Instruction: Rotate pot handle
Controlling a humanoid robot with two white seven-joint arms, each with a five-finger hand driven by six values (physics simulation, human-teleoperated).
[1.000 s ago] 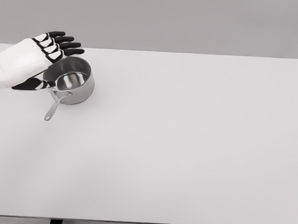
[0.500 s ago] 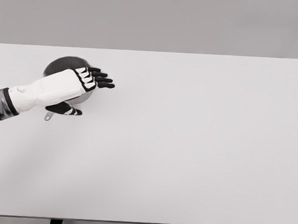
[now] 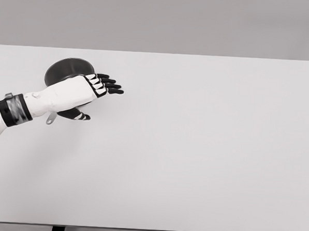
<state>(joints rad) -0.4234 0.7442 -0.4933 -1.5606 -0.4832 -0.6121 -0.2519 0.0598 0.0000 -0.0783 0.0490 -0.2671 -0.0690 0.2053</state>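
I am seeing the left arm (image 3: 38,100) reaching in from the lower left edge, forearm lying nearly level and crossing in front of the pot (image 3: 63,69). The left hand (image 3: 86,88) is sitting over the pot's near right side, black fingers (image 3: 110,85) stretching out flat to the right, thumb (image 3: 77,114) tucking below. It is holding nothing that I can see. The pot is standing at the table's (image 3: 194,148) far left, and only the handle tip (image 3: 50,120) is peeking out below the forearm.
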